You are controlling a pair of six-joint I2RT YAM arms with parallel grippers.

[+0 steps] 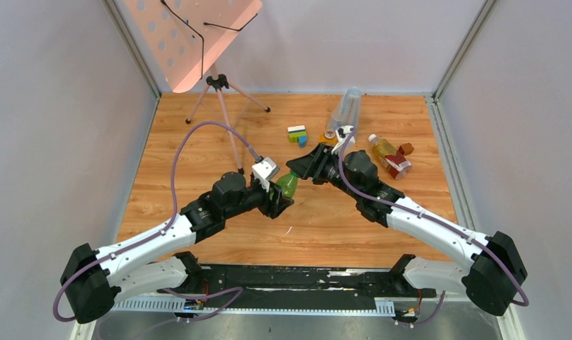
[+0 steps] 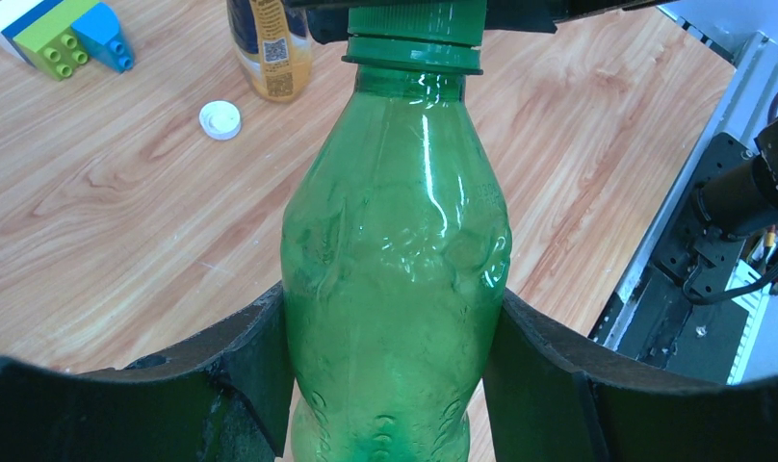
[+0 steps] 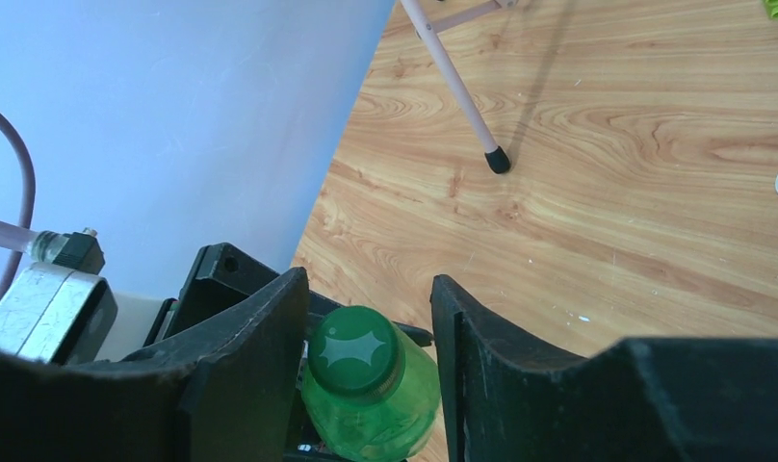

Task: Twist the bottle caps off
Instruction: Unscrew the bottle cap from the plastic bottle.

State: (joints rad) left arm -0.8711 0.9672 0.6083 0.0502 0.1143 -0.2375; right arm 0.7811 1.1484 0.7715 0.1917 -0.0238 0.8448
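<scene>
My left gripper [image 2: 390, 308] is shut on the body of the green bottle [image 2: 395, 269], holding it tilted above the table [image 1: 288, 185]. Its green cap [image 3: 354, 348] is on the neck and lies between the fingers of my right gripper [image 3: 368, 289]. The left finger [image 3: 270, 327] touches the cap's side, while a gap shows between the cap and the other finger. A loose white cap [image 2: 220, 119] lies on the wood. The amber bottle with a yellow label [image 2: 270, 48] stands behind it. The amber bottle with a red label [image 1: 389, 156] lies at the right.
Multicoloured toy bricks [image 1: 297, 134] sit past the grippers, next to a tall clear container [image 1: 345, 110]. A small reddish-brown block [image 1: 406, 148] lies by the red-label bottle. A tripod stand [image 1: 216, 92] with a pink perforated board occupies the back left, one foot [image 3: 498, 159] near the left gripper.
</scene>
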